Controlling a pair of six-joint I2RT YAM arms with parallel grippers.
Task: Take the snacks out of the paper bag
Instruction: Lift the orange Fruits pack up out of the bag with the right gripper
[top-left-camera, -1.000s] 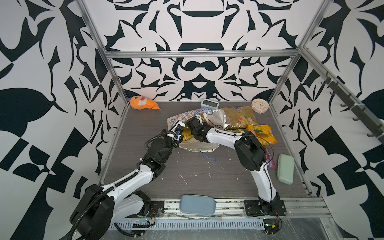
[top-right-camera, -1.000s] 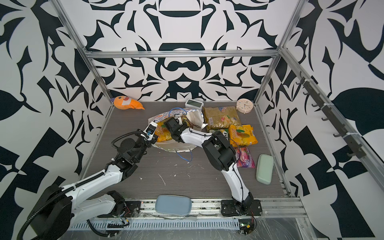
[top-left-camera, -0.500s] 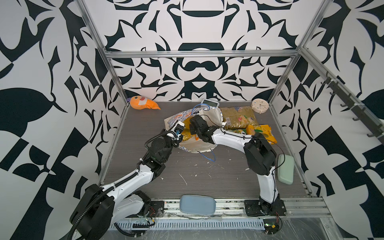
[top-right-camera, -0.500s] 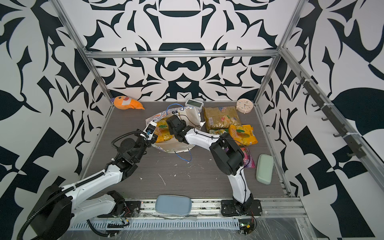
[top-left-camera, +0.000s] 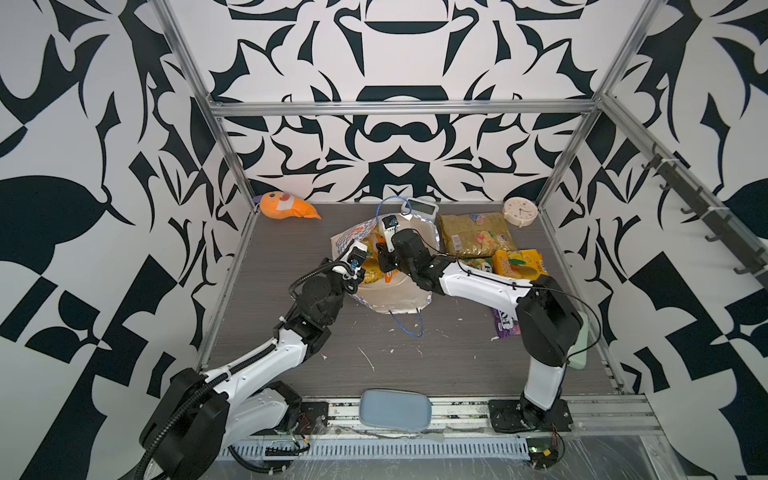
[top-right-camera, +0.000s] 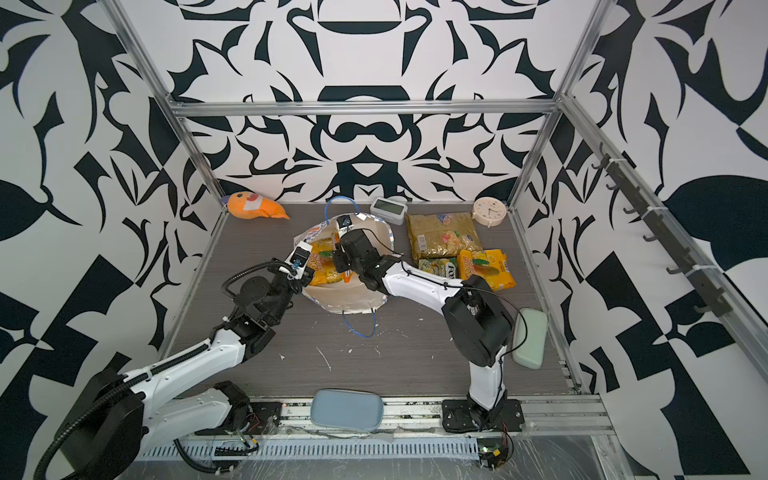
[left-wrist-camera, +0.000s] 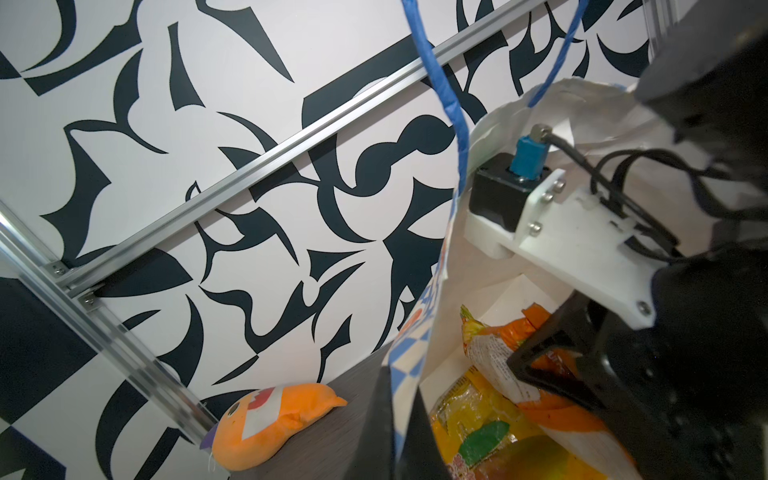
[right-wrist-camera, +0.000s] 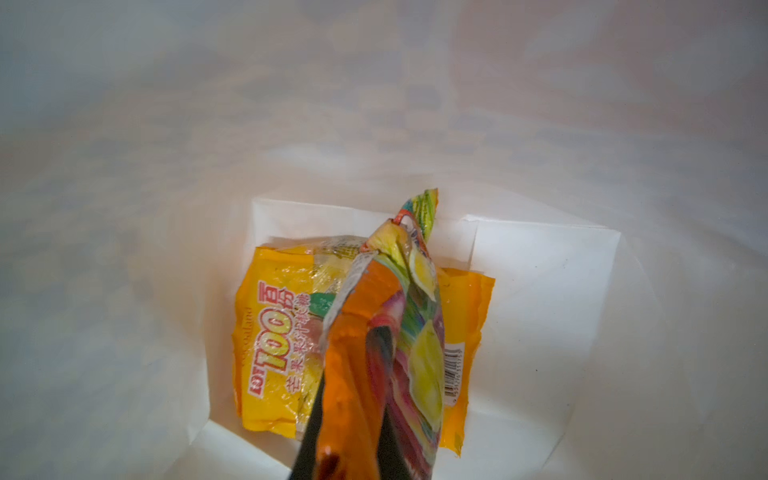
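Note:
The paper bag (top-left-camera: 395, 295) (top-right-camera: 345, 297) sits mid-table with its mouth gaping upward. My left gripper (top-left-camera: 360, 272) (left-wrist-camera: 399, 436) is shut on the bag's checkered left wall (left-wrist-camera: 409, 361). My right gripper (top-left-camera: 384, 270) (right-wrist-camera: 353, 449) reaches inside the bag and is shut on an orange snack packet (right-wrist-camera: 361, 353) (left-wrist-camera: 498, 353), which hangs above a yellow mango packet (right-wrist-camera: 282, 332) (top-right-camera: 322, 266) on the bag's bottom. More snacks lie on the table to the right of the bag: an olive-gold one (top-left-camera: 473, 232), a mango one (top-left-camera: 517, 264), a green-yellow one (top-left-camera: 478, 264) and a purple one (top-left-camera: 505, 322).
An orange plush toy (top-left-camera: 286, 205) lies at the back left. A white digital clock (top-left-camera: 422, 208) stands behind the bag and a round alarm clock (top-left-camera: 519, 212) in the back right corner. A blue pad (top-left-camera: 395, 409) lies on the front rail and a green pad (top-left-camera: 579, 345) behind the right arm's elbow.
The right arm's elbow has swung out to the right and toward the front. The bag's mouth has opened wider and its far handle now stands up. The left arm has held still.

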